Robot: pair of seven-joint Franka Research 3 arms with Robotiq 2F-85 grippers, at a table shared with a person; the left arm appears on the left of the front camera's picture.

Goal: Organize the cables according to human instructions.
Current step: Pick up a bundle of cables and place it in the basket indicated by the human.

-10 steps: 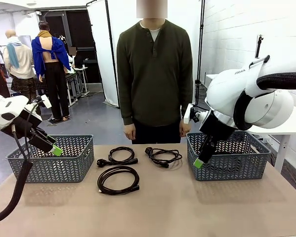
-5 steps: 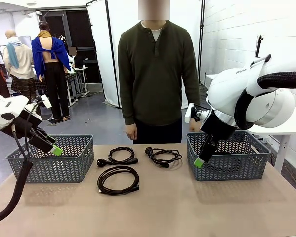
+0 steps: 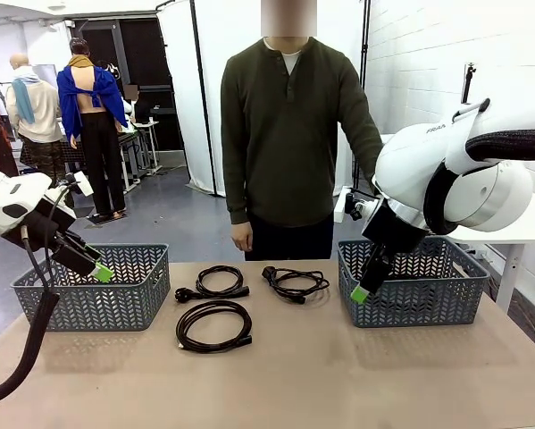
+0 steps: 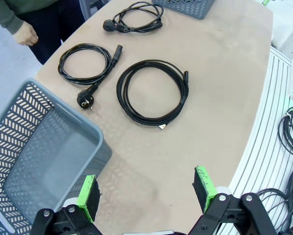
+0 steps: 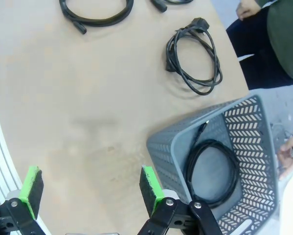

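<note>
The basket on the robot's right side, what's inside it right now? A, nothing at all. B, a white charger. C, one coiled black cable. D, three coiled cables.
C: the right wrist view looks down into the grey basket and shows a single coiled black cable lying on its floor.

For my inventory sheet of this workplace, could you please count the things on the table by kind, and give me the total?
Grey baskets: 2
Black cables: 4 (three lie on the table, one lies inside a basket)
Total: 6
</note>
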